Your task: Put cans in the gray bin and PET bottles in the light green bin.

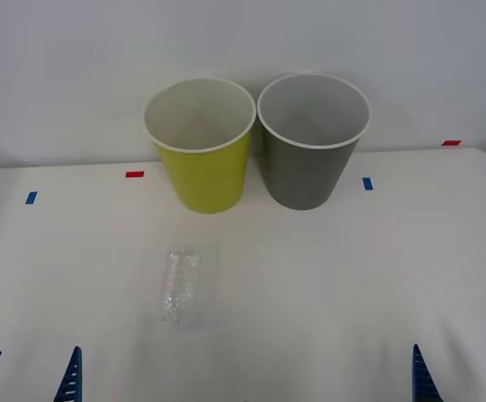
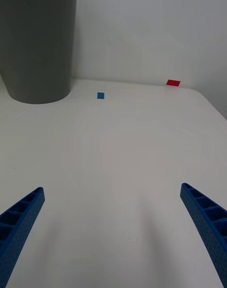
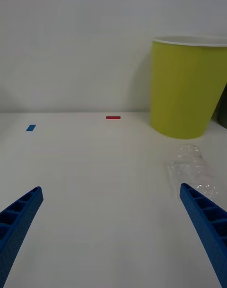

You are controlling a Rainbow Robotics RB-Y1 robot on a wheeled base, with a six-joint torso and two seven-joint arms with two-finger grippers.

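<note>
Here the bottle [image 1: 180, 283] lies on its side on the white worktop [image 1: 327, 276], in front of the light green bin [image 1: 203, 146] and well short of it, its long axis running roughly away from the robot toward the bins. The left tool [image 1: 29, 377] waits at the near edge with its fingers spread and nothing between them; the bottle sits ahead of it and a little toward the robot's right. The right tool [image 1: 461, 370], likewise spread and empty, is well apart, facing the gray bin [image 1: 312, 142]. The left arm looks nearer, so the pick probably falls to it.
</note>
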